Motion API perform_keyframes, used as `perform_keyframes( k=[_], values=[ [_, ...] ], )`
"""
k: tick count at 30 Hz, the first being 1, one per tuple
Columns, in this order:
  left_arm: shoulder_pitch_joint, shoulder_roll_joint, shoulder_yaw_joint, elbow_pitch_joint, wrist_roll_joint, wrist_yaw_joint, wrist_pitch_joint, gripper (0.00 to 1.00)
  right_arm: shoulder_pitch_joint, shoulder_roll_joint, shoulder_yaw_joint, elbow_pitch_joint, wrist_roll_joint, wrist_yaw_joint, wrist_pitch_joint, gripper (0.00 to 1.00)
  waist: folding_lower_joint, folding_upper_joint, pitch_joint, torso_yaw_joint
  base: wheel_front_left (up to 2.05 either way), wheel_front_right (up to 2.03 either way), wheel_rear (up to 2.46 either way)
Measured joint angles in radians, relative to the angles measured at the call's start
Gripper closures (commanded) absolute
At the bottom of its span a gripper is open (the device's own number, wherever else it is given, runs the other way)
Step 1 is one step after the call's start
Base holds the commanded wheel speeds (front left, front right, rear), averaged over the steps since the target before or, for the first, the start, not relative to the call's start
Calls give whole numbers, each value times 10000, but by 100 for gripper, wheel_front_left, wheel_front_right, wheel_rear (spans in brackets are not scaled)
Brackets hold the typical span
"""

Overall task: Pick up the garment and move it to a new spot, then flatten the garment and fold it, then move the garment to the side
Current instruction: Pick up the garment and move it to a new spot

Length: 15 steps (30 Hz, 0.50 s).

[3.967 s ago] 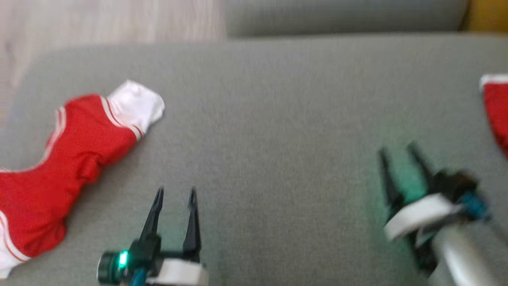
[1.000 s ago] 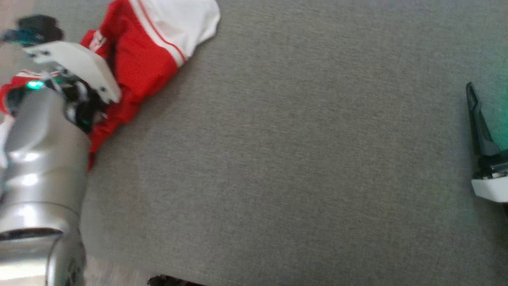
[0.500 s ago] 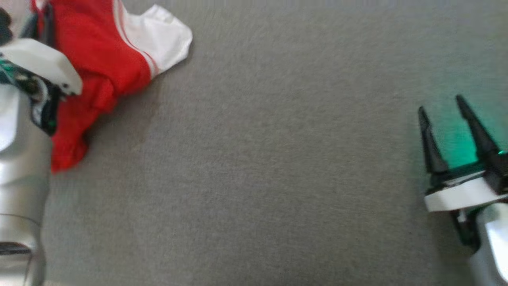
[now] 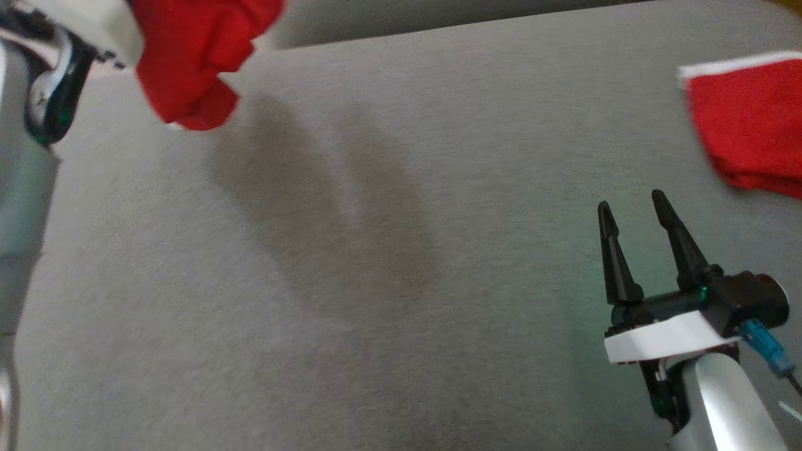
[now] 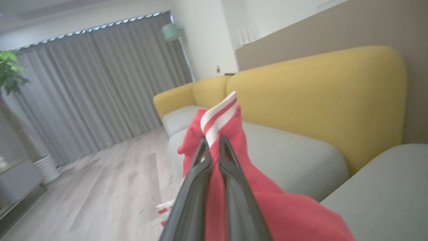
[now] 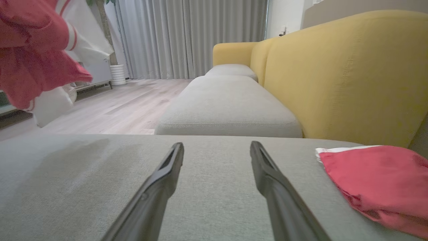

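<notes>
The garment point(image 4: 194, 56) is red cloth with white trim and hangs bunched at the top left of the head view, lifted off the grey cushion point(image 4: 388, 263). My left gripper point(image 5: 213, 144) is shut on the garment point(image 5: 234, 140) at its red-and-white striped band, the cloth draping down past the fingers. In the right wrist view the same garment point(image 6: 36, 57) dangles at the upper left. My right gripper point(image 4: 633, 216) hovers low over the cushion at the lower right, open with nothing between its fingers point(image 6: 267, 170).
A second, folded red garment with a white edge point(image 4: 745, 119) lies at the cushion's right, also in the right wrist view point(image 6: 374, 180). A yellow sofa back point(image 6: 334, 73) runs behind the cushions. Wooden floor point(image 5: 107, 187) lies beyond the left edge.
My left gripper closed on the garment and lifted it off the cushion. The head camera shifted, bringing the folded red garment into view.
</notes>
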Motion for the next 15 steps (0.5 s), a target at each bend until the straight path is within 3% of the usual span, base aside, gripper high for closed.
perform_keyframes(
  k=[8, 15],
  values=[
    [463, -897, -1534, -773, -439, -2, -125, 100, -13, 301, 263, -79, 107, 0, 0, 0, 1, 0, -374, -1945, 0, 0, 0],
    [2911, -2008, -3720, 1018, -236, -2, -1708, 100, -236, 399, 543, -173, 441, 0, 0, 0, 4, 0, 303, -2692, 0, 0, 0]
  ],
)
